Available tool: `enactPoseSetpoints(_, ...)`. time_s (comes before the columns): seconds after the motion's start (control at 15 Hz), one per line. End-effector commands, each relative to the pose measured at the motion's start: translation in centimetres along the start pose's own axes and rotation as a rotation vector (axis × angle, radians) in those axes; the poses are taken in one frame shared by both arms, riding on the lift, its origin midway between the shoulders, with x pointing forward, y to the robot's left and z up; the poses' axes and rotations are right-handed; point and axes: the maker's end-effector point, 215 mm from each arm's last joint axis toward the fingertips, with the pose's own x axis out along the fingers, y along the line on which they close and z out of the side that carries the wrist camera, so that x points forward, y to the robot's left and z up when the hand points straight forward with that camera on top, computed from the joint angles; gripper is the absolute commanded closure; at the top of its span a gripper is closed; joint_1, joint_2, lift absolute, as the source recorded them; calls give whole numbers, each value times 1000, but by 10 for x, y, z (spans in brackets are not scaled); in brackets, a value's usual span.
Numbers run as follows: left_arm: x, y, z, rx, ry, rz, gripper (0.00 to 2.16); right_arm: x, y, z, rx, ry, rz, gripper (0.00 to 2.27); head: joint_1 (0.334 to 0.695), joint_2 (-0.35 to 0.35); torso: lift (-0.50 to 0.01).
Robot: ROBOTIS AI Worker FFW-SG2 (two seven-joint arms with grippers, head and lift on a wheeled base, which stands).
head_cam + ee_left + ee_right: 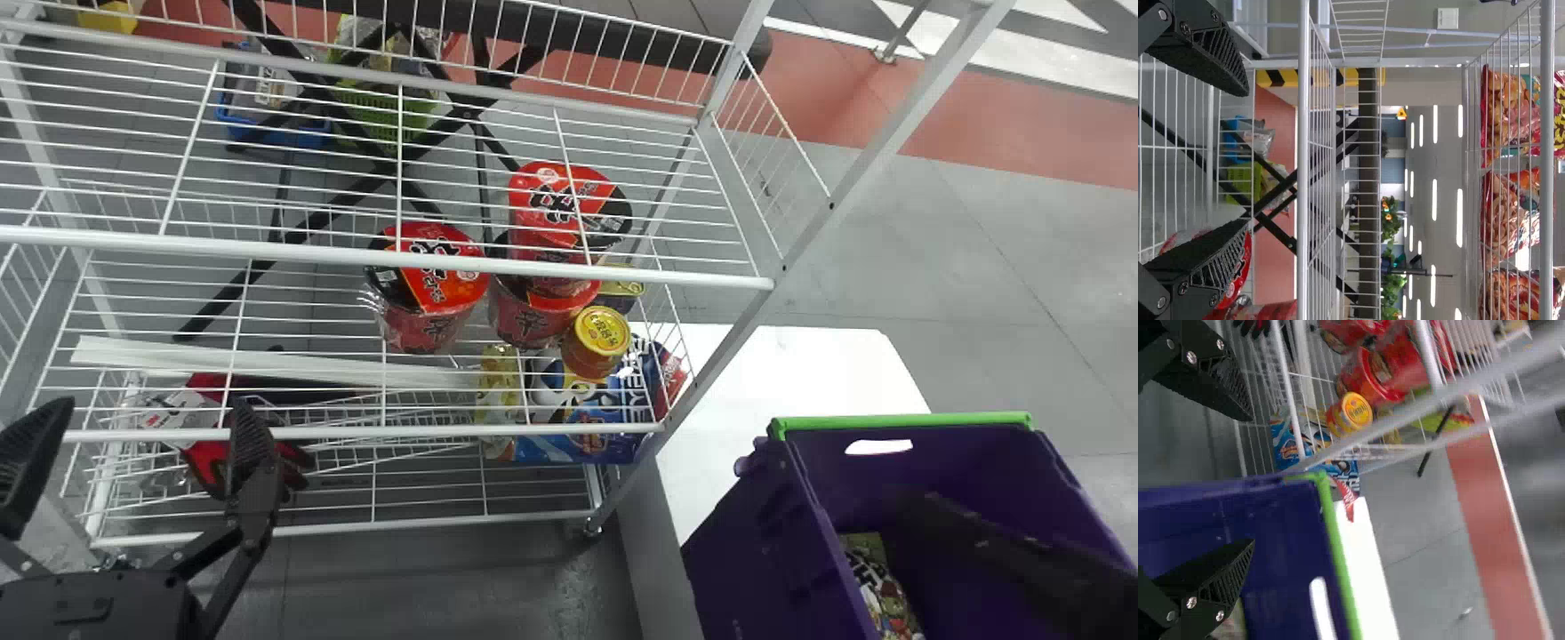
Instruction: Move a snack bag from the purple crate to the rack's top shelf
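Note:
The purple crate [738, 551] stands at the lower right of the head view, with a snack bag [876, 587] lying inside. My right gripper [1005, 547] is over the crate; in the right wrist view the same gripper [1251, 480] is open and empty, the crate [1285, 540] beyond its fingers. At the head view's lower left, my left gripper [142, 462] stands open in front of the rack [391, 253]. In its wrist view, the left gripper [1246, 159] holds nothing, and several snack bags [1508, 213] rest on a high rack shelf [1546, 167].
Red noodle cups [427, 284], a yellow-lidded can [597, 342] and blue packages [578, 436] sit on the lower wire shelves. A rack post [756, 307] rises between the shelves and the crate. The crate stands by a white surface [800, 364].

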Motion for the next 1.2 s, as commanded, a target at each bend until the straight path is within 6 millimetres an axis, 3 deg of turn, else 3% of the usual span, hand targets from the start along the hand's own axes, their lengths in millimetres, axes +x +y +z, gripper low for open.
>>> enactPoseSetpoints(0.0, 0, -2, 0, 3, 0, -10, 140, -22, -40, 22, 132, -96, -59, 188, 695, -350, -459)
enactPoseSetpoints(0.07, 0, -2, 0, 1, 0, -10, 140, -24, -48, 15, 175, -96, -37, 188, 695, -350, -459)
enactPoseSetpoints(0.47, -3, -6, -3, 6, 9, -27, 140, -55, -134, 99, 168, -137, -40, 178, 695, -350, -459)
enactPoseSetpoints(0.73, -7, -11, -1, 10, 9, -32, 140, -37, -161, 115, 92, -16, -158, 154, 695, -350, -459)
enactPoseSetpoints(0.87, -9, -10, -5, 14, 23, -26, 140, -28, -176, 126, -27, 48, -231, 151, 695, -350, -459)
enactPoseSetpoints(1.13, -12, -12, -5, 26, 24, -23, 140, 15, -179, 113, -278, 215, -274, 147, 695, -350, -459)
